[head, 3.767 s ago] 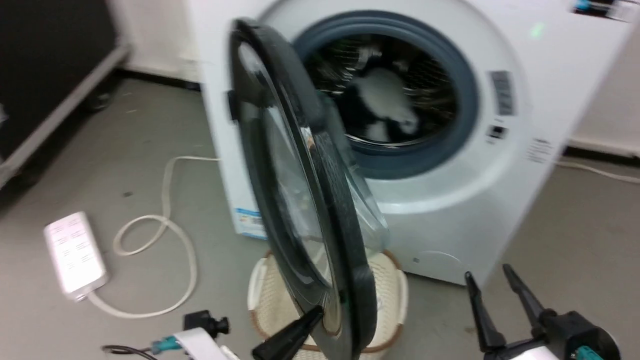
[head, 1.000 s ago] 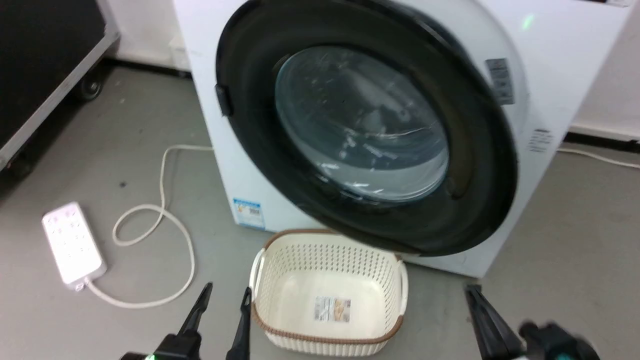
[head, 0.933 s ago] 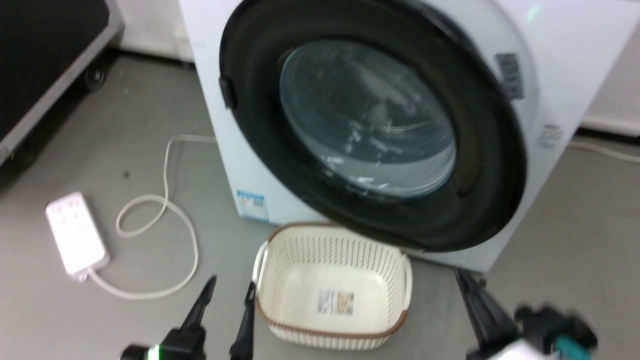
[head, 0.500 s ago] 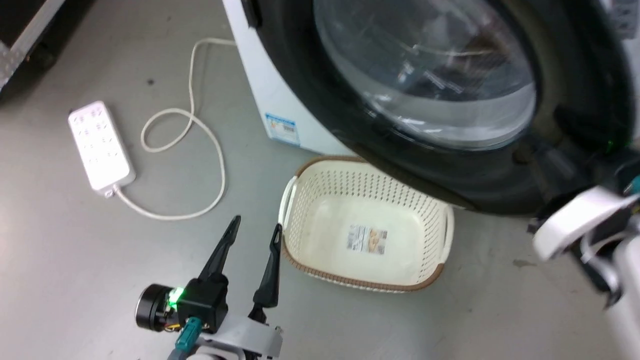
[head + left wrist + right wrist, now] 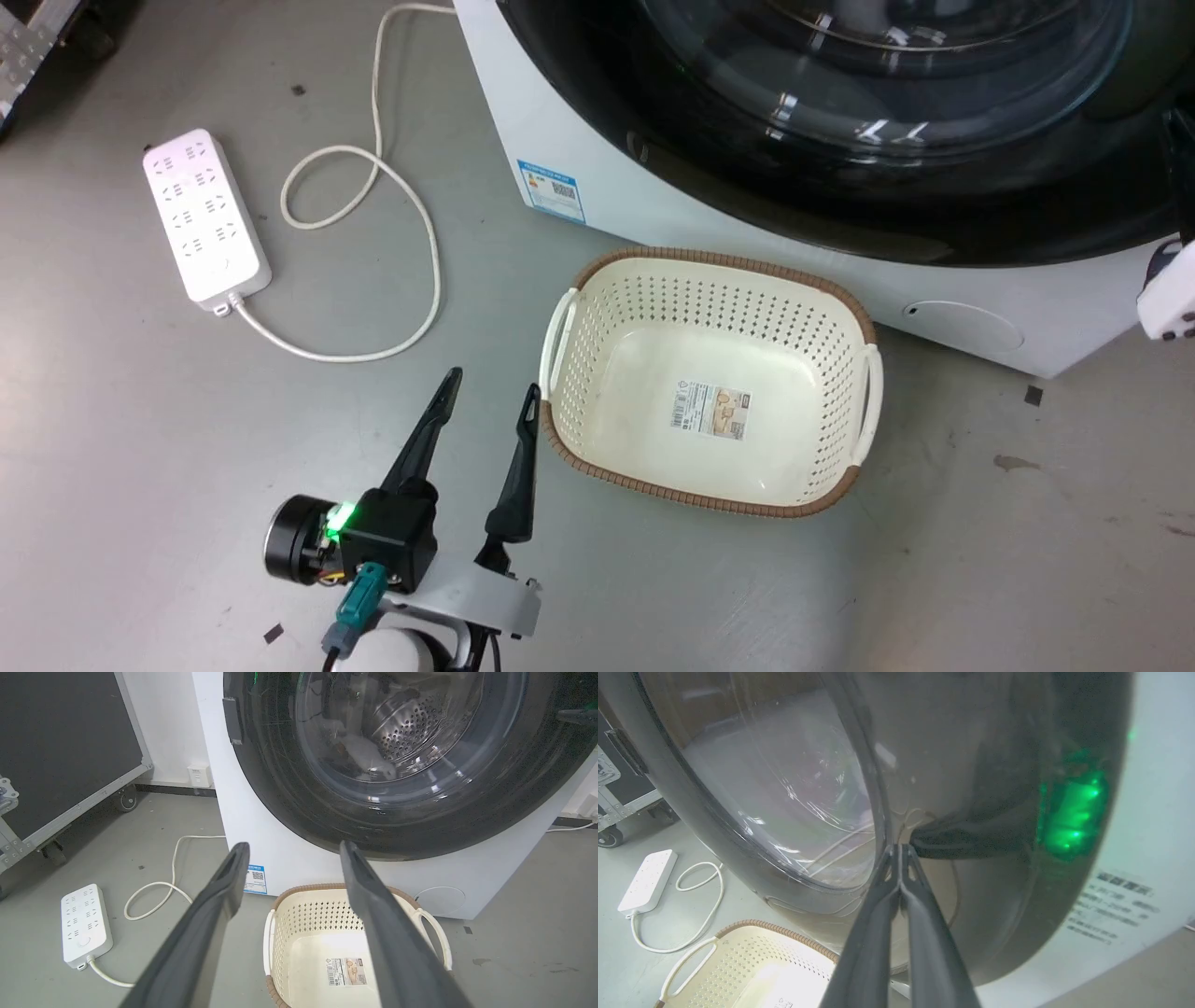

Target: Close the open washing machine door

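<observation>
Here, the washing machine (image 5: 233,821) bears a blue sticker (image 5: 255,879).

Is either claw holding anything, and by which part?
Nothing is held. The left claw is open; the right claw is shut empty, tips against the frame of the washing machine door.

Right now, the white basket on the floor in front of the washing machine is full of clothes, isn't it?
Not quite. The basket does sit on the floor in front of the washing machine, but it has no clothes in it. The head view looks straight down into it, and the only thing there is a small label stuck to the bottom.
</observation>
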### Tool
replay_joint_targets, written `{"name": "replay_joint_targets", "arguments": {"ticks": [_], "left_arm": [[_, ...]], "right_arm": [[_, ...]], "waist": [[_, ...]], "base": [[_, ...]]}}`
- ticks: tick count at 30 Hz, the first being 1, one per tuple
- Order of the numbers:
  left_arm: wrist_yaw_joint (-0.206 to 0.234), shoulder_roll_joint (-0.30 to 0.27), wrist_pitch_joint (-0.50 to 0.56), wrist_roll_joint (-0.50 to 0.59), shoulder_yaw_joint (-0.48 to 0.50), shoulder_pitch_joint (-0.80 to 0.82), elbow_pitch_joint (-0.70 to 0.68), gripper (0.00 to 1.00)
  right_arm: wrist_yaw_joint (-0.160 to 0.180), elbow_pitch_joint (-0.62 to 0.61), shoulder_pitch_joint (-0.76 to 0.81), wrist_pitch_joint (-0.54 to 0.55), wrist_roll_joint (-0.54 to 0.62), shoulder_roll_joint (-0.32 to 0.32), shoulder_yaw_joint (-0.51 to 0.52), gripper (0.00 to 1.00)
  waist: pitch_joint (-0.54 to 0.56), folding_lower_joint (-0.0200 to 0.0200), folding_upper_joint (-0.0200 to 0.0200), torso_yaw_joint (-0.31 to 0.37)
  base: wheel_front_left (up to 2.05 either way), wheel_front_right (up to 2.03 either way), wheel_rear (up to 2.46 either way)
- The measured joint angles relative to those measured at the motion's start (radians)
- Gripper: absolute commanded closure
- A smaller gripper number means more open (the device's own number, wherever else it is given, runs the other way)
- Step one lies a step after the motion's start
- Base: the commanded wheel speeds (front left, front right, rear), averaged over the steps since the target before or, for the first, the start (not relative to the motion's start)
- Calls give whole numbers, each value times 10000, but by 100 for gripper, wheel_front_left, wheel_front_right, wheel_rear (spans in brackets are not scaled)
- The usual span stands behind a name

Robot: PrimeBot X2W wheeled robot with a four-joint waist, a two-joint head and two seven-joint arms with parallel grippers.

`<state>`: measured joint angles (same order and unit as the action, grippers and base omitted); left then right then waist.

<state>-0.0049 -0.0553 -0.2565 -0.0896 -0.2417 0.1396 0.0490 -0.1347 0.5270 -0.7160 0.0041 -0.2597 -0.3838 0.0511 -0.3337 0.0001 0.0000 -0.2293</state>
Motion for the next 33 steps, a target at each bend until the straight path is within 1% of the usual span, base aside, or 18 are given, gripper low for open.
{"name": "replay_joint_targets", "arguments": {"ticks": [1,9,15,16,17,20,25,29,33], "left_arm": [[-2,6,0,2,-6,35,4,0],[-58,23,0,10,-2,59,115,0],[-69,29,0,19,81,36,209,0],[-69,29,0,21,123,17,240,0],[-69,29,0,38,174,-12,276,0],[-56,42,0,-56,387,-277,598,0],[115,35,0,-123,765,-748,821,0],[146,-6,0,-261,1012,-1150,884,0],[150,-82,0,-142,1009,-1472,853,0]], "right_arm": [[-67,161,-120,-15,48,33,52,100],[-82,1070,-624,-380,389,422,253,100],[-2,1101,-331,-1101,332,545,-29,100],[27,1066,-151,-1229,238,598,-67,72],[31,1003,70,-1327,100,686,-134,0],[35,698,923,-1576,-376,1035,-468,0],[33,-414,2545,-2107,-309,1273,-834,0],[33,-1536,3974,-2318,330,1446,-713,0],[33,-2623,5240,-2383,656,1975,-88,0]], "waist": [[-34,0,0,-19],[35,0,0,-19],[579,-1,0,125],[707,-1,0,160],[845,-2,0,201],[1303,-1,0,343],[2156,-3,0,688],[2805,-4,0,1045],[3338,-5,0,1421]], "base": [[0,0,0],[0,0,0],[0,0,0],[0,0,0],[0,0,0],[0,0,0],[0,0,0],[0,0,0],[0,0,0]]}}
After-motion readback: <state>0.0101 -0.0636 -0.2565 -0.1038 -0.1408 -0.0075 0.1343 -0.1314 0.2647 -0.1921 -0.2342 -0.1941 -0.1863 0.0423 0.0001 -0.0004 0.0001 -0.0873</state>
